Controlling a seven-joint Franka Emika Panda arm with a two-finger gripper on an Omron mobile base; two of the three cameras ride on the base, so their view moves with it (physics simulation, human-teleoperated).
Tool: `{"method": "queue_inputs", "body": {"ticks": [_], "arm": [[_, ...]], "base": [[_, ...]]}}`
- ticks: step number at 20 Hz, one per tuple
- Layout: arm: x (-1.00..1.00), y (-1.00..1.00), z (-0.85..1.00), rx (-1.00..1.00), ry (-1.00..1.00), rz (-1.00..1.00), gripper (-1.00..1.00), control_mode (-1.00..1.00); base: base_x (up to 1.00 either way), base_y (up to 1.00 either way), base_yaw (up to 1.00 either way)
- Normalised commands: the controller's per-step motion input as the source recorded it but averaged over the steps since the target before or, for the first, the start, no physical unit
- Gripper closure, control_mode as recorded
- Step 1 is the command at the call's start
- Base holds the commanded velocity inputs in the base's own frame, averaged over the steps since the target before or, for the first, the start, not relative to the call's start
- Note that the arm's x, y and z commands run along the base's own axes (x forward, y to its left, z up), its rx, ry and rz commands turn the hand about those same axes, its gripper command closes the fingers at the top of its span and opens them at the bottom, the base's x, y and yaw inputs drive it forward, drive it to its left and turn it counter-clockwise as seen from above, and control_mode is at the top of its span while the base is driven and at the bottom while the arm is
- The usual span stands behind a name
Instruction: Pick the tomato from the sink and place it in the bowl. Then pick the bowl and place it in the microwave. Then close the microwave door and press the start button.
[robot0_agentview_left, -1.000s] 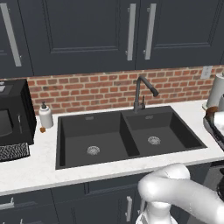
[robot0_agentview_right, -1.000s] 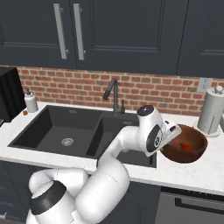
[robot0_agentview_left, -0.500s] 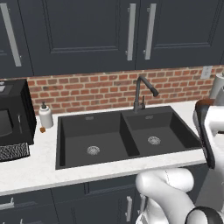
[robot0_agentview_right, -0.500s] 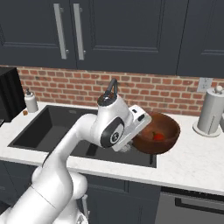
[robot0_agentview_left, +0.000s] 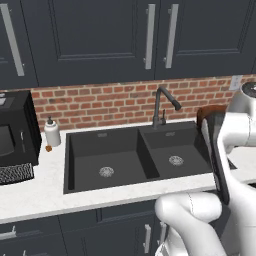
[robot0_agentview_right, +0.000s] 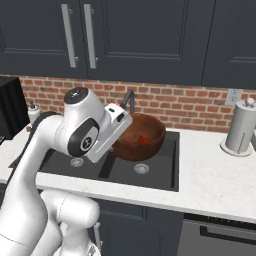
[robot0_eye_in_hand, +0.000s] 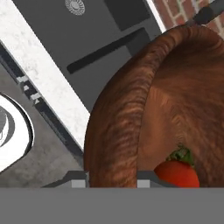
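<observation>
step: bowl carry toward microwave | tool (robot0_eye_in_hand: 109, 177) clamped on bowl (robot0_agentview_right: 140, 137) rim, wall between fingers | bowl held above sink (robot0_agentview_right: 155, 172), kept near level, probably so tomato (robot0_eye_in_hand: 177, 173) is not spilled | tomato seated inside bowl

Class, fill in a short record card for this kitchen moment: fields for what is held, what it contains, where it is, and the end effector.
Held item: bowl, gripped at its rim
Contents: tomato inside the bowl
Position: lifted in the air over the sink, in front of the faucet
End effector: shut on the bowl's wall, one finger inside, one outside
Sink basins: no objects seen
</observation>
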Motion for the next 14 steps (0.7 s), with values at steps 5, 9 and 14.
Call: {"method": "queue_inputs", "body": {"ticks": [5,9,14], "arm": [[0.0,1.0,0.0,0.0,0.01,0.23,1.0,-1.0],[0.0,0.89,0.0,0.0,0.0,0.26,1.0,-1.0],[-0.12,0.79,0.0,-0.02,0.0,0.18,1.0,-1.0]], "base": [[0.0,0.0,0.0],[0.0,0.0,0.0],[0.0,0.0,0.0]]}}
